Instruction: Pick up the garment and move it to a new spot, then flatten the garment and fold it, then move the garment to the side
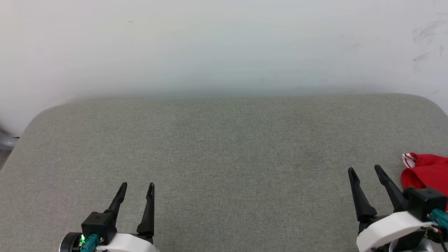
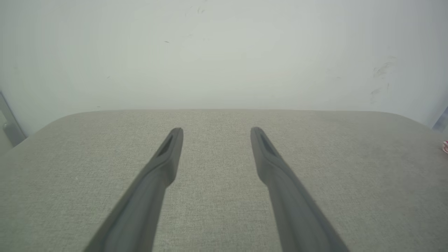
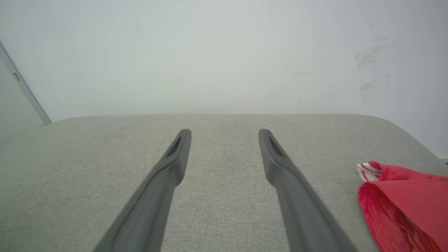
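The garment [image 1: 425,172] is a red bundle with a red-white striped edge, lying at the right edge of the grey surface and cut off by the head view's border. The right wrist view has the garment [image 3: 406,203] at its lower right, and a sliver of its striped trim [image 2: 445,146] peeks in at the left wrist view's right edge. My right gripper [image 1: 365,170] stands open just left of the garment, not touching it. My left gripper [image 1: 137,185] is open at the lower left, far from it, with nothing between its fingers [image 2: 168,154].
A grey fabric-covered table [image 1: 224,147] with rounded far corners spreads before me. A pale wall [image 1: 224,45] rises right behind its far edge, with dark scuff marks at the upper right. A grey metal part [image 1: 6,141] shows past the table's left edge.
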{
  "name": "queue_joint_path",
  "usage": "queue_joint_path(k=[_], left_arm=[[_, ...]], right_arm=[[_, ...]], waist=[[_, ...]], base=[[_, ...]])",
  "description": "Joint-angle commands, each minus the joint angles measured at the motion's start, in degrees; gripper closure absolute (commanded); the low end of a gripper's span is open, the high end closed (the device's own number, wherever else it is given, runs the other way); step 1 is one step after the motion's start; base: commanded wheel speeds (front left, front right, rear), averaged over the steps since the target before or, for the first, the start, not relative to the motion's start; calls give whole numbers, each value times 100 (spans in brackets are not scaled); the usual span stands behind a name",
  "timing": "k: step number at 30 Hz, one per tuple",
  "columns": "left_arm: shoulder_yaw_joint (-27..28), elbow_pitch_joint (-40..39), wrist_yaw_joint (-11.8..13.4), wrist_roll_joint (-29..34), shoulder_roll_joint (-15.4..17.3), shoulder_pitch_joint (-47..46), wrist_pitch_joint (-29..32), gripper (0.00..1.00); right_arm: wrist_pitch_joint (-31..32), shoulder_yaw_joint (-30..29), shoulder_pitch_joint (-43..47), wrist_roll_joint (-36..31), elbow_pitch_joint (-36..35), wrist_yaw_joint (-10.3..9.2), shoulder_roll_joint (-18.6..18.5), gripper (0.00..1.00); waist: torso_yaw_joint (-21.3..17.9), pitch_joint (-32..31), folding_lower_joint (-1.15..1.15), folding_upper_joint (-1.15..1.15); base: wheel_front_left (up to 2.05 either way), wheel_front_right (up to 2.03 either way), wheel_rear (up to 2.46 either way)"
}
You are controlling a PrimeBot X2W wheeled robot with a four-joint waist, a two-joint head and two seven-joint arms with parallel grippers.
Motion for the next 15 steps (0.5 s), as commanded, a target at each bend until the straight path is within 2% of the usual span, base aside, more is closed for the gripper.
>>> queue_joint_path(k=[1, 15], left_arm=[[17, -25, 5, 30, -22, 67, -24, 0], [60, -119, 29, 227, -78, 217, -24, 0]], right_arm=[[20, -11, 124, -13, -85, -5, 44, 0], [186, -184, 613, -236, -543, -5, 249, 0]], waist=[[2, -24, 1, 0], [-28, -70, 1, 0]], base=[[0, 0, 0], [0, 0, 0]])
